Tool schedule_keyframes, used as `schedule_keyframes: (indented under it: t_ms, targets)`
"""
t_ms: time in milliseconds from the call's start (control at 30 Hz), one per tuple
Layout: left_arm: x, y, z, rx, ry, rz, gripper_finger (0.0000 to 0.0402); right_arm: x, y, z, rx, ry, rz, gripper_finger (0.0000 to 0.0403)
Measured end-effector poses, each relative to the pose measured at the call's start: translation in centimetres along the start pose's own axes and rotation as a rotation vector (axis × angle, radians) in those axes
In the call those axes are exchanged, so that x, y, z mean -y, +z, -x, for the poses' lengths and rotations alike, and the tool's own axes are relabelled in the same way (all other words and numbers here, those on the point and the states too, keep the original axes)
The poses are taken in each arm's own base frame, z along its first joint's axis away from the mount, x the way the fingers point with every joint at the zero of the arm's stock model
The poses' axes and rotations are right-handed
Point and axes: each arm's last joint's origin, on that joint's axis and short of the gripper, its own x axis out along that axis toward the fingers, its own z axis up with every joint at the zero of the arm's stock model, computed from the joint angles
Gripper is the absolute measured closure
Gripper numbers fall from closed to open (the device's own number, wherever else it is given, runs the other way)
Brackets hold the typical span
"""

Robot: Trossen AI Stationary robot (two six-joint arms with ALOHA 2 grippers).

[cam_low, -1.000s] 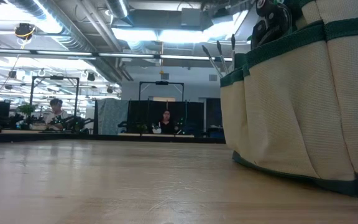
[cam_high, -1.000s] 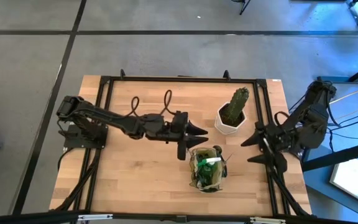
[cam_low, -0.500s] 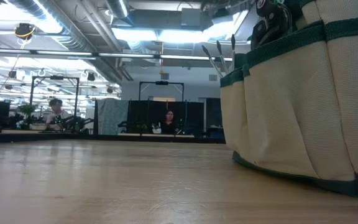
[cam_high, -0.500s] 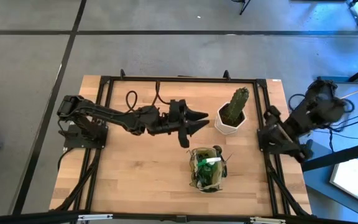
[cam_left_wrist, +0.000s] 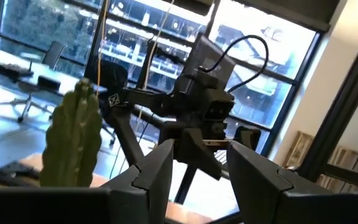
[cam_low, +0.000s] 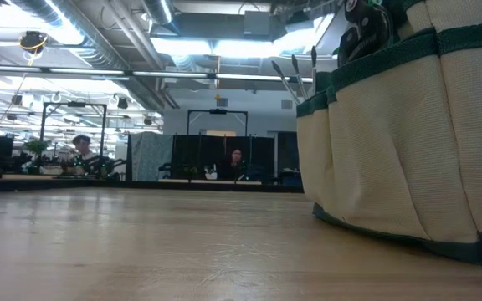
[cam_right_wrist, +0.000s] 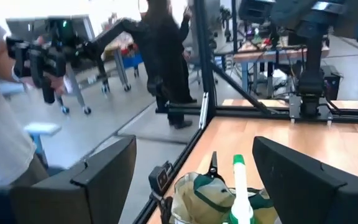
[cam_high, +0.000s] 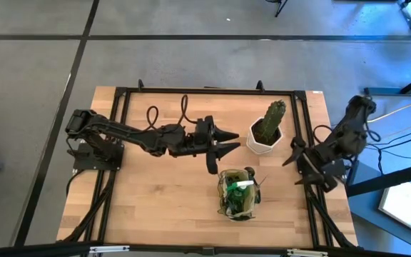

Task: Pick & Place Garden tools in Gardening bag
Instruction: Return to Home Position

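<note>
The olive-khaki gardening bag stands upright on the table near the front, right of middle. Garden tools stick out of its top, among them a green spray bottle with a white nozzle and black handles. My left gripper hovers open and nearly level above the table, between the bag and the cactus pot, with nothing between its fingers. My right gripper stands open at the table's right edge, pointing toward the bag.
A cactus in a white pot stands at the far right, just beyond my left gripper. A black frame runs around the table's edges. Bare wood lies to the left of the bag. People sit in the room behind.
My right gripper has drawn back toward the table's right edge, then come forward and down again while rolling. My left gripper has rolled and tipped slightly toward the far edge, staying above the same spot. The bag and its tools have kept still.
</note>
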Motion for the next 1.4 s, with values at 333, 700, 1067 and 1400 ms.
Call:
schedule_keyframes:
  t_ms: [333,700,1067,1400]
  targets:
    - [-1.1,-0.3,-0.2,-0.05,0.048,0.01,0.0256,1.9,-4.4,2.1,0.161,0.015,-0.035,0.008]
    - [-2.0,-0.5,-0.4,-0.081,0.081,0.014,0.0256,3.1,-6.4,3.8,0.093,0.01,-0.058,0.008]
    - [-2.7,-0.4,-0.5,-0.09,0.103,0.007,0.0256,3.2,-10.4,1.9,0.039,-0.045,-0.12,0.008]
    - [-2.8,-0.5,-0.5,-0.099,0.107,0.004,0.0256,3.3,-13.4,0.6,0.058,-0.057,-0.122,0.008]
